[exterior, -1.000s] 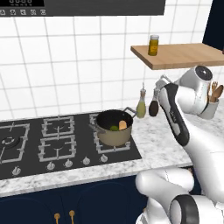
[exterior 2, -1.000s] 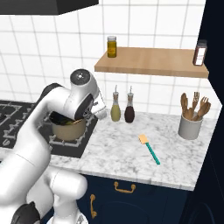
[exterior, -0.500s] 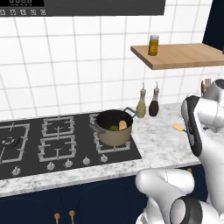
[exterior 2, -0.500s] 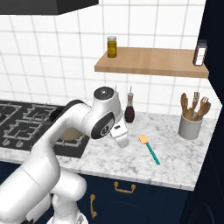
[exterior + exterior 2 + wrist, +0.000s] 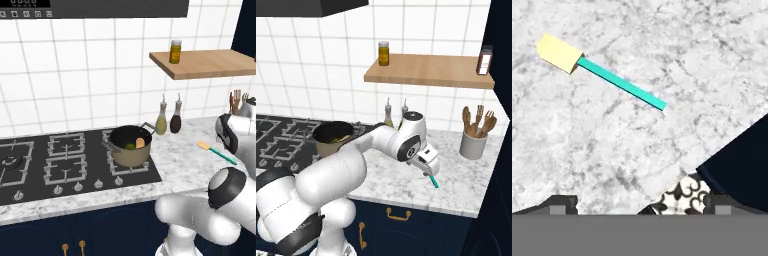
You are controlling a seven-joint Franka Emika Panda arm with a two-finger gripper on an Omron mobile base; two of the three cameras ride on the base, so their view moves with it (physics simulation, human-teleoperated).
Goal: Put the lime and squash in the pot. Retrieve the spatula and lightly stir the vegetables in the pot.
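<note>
Arm swung away from pot (image 5: 131, 146), lime (image 5: 130, 146) and squash (image 5: 140, 143) inside. Gripper (image 5: 427, 164) now carried above spatula (image 5: 601, 75), seen at 11 o'clock; jaws wide open, nothing held. Retrieval judged next.

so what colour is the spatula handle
Teal-green, with a pale yellow-orange head; the spatula shows best in the hand view.

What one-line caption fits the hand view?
Open gripper hovers above the marble counter, with the teal-handled spatula lying flat ahead.

Round tan-bronze pot (image 5: 131, 149) on the stove, small lime (image 5: 130, 146) and squash (image 5: 140, 143) inside, teal-handled spatula (image 5: 216, 152) lying on the marble tabletop (image 5: 182, 165) to its right
</note>
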